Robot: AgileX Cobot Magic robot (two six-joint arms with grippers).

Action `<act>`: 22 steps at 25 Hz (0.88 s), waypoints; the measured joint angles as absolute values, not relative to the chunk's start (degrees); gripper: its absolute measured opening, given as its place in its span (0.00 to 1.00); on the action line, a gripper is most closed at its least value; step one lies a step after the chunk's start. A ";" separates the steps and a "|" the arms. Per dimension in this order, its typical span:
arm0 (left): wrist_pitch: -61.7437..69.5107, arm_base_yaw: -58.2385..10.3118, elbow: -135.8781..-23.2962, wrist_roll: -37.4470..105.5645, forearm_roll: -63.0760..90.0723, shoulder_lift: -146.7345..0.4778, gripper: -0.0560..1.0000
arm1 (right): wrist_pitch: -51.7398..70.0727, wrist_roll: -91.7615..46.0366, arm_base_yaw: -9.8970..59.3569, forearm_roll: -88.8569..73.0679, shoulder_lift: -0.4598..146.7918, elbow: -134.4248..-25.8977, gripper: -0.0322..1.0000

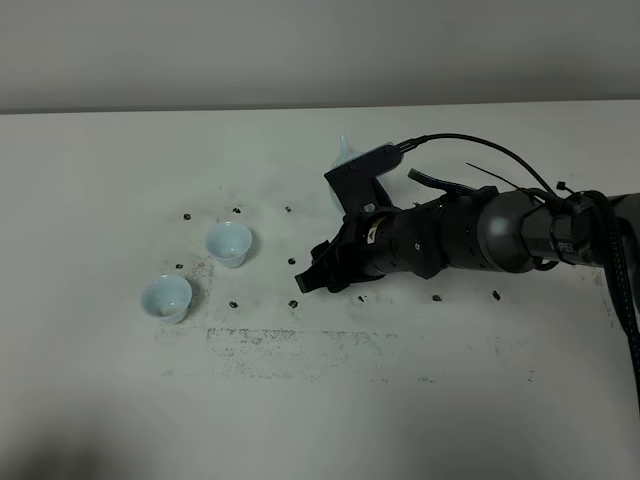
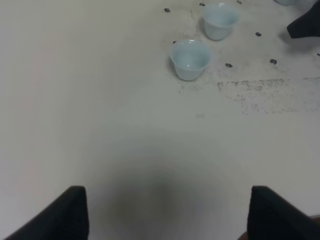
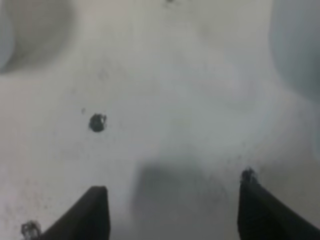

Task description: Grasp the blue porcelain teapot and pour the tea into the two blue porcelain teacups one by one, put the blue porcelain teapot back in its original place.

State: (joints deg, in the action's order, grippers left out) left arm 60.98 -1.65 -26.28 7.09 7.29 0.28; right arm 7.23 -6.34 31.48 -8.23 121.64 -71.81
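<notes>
Our right gripper (image 1: 310, 268) hangs low over the table (image 1: 90, 400). Its own wrist view shows the fingers spread, with only bare surface between them. Our left gripper (image 2: 167, 196) appears only in its own wrist view, likewise spread and empty. From high up we count two teacups, the farther cup (image 1: 229, 243) and the nearer cup (image 1: 167, 298), both showing pale glaze inside. We count one teapot (image 1: 345, 153), mostly hidden behind the right arm.

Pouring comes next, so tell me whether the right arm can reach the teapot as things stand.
Probably yes, after repositioning. The right gripper is open and empty, but it points toward the cups, with the teapot behind the arm, mostly hidden. Nothing else stands between them.
</notes>
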 joint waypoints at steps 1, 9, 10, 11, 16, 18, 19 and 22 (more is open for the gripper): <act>60.98 -1.65 -26.28 7.09 7.29 0.28 0.65 | 6.90 -6.34 31.48 -8.23 121.64 -71.81 0.55; 60.98 -1.65 -26.28 7.09 7.29 0.28 0.65 | 3.31 -6.34 31.32 -5.68 121.64 -71.81 0.55; 60.98 -1.65 -26.28 7.09 7.29 0.28 0.65 | 2.96 -6.34 31.31 -4.99 121.64 -71.81 0.55; 60.98 -1.65 -26.28 7.09 7.29 0.28 0.65 | 2.70 -6.34 31.26 -4.48 121.64 -71.81 0.55; 60.98 -1.65 -26.28 7.09 7.29 0.28 0.65 | 2.36 -6.34 30.16 -1.71 121.64 -71.81 0.55; 60.98 -1.65 -26.28 7.09 7.29 0.28 0.65 | 2.36 -6.34 29.67 -1.01 121.64 -71.81 0.55; 60.98 -1.65 -26.28 7.09 7.29 0.28 0.65 | 2.36 -6.34 29.61 -0.79 121.64 -71.81 0.55; 60.98 -1.65 -26.28 7.09 7.29 0.28 0.65 | 2.46 -6.34 29.48 0.00 121.64 -71.81 0.55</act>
State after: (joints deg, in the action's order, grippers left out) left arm 60.98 -1.65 -26.28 7.09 7.29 0.28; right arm 2.46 -6.34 29.48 0.00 121.64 -71.81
